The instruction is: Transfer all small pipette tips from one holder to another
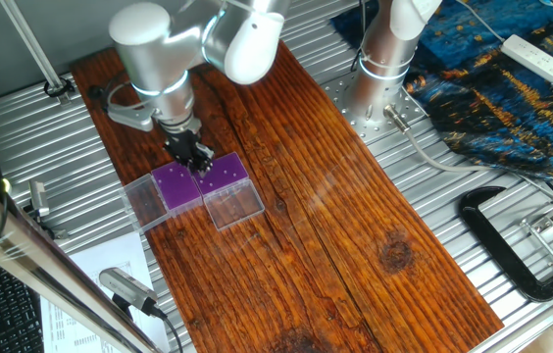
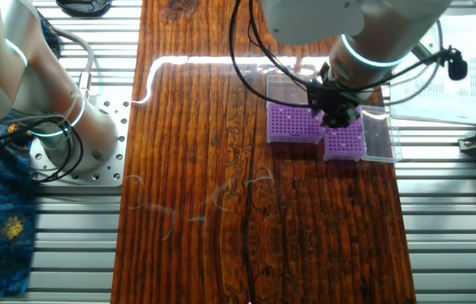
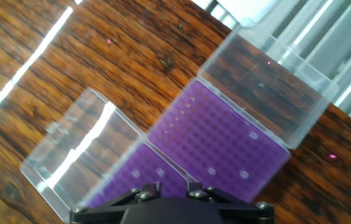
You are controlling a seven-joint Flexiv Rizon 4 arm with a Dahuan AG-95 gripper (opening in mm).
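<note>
Two holders with purple perforated tops stand side by side near one long edge of the wooden board, both with their clear lids folded open. In the hand view the right holder (image 3: 219,140) carries a few pale small pipette tips (image 3: 253,135). The left holder (image 3: 139,169) shows two pale dots near its near edge. My gripper (image 3: 170,185) hovers low over the seam between them, its fingers (image 3: 149,186) a little apart with only purple showing between. From the fixed cameras, the gripper (image 1: 196,157) (image 2: 336,116) covers the holders' (image 1: 174,184) (image 2: 294,123) adjoining edges.
The open clear lids (image 1: 235,204) (image 1: 144,201) lie flat beside the holders. A second arm's base (image 1: 379,74) stands at the board's far side. A black clamp (image 1: 512,245), a power strip (image 1: 536,57) and papers (image 2: 440,80) lie off the board.
</note>
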